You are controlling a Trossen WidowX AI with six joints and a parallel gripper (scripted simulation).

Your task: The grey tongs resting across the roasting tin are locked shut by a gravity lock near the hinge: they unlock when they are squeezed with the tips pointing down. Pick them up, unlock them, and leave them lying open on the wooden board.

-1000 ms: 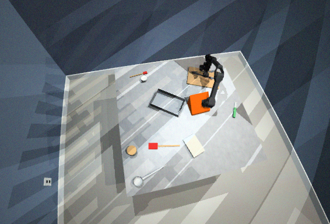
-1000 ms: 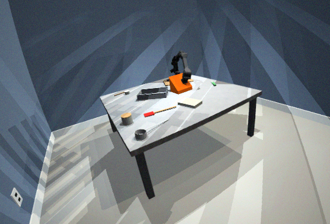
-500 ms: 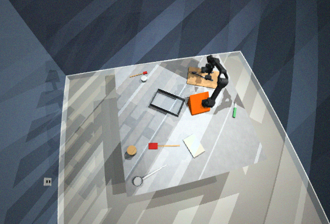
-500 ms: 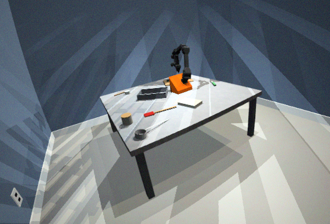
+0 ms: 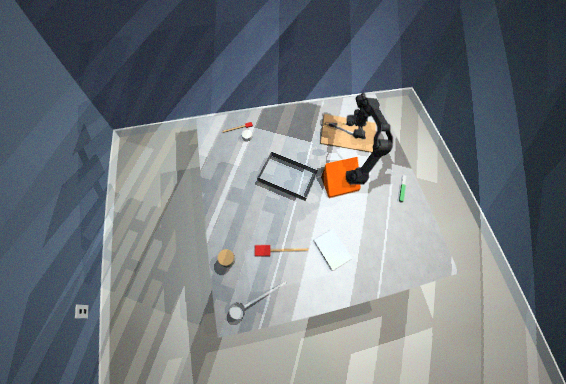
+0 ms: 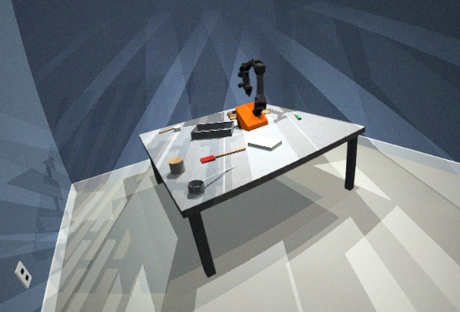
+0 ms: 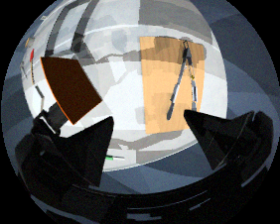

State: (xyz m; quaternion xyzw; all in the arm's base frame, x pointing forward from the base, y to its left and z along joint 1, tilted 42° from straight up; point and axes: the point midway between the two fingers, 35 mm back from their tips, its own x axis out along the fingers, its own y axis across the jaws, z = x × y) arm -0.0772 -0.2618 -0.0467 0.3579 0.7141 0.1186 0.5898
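The grey tongs (image 5: 343,129) (image 7: 177,94) lie on the wooden board (image 5: 335,142) (image 6: 232,115) (image 7: 154,64). Their two arms stand apart in a V, with the hinge end near the board's far edge in the wrist view. In the exterior view the tongs cannot be made out behind the orange block. My gripper (image 5: 354,127) (image 6: 245,90) (image 7: 149,116) is wide open and empty, raised above the board and clear of the tongs. The roasting tin (image 5: 281,190) (image 6: 213,134) is a black rectangular tray, with nothing across it.
The arm stands on an orange block (image 5: 335,177) (image 6: 249,115) between the tin and the green marker (image 5: 402,193) (image 6: 297,116). A white slab (image 5: 332,250) (image 6: 265,142), a red-headed spatula (image 5: 262,250) (image 6: 207,159), a cork-topped cylinder (image 5: 226,257) (image 6: 176,166) and a small pan (image 5: 236,313) (image 6: 196,187) lie farther off.
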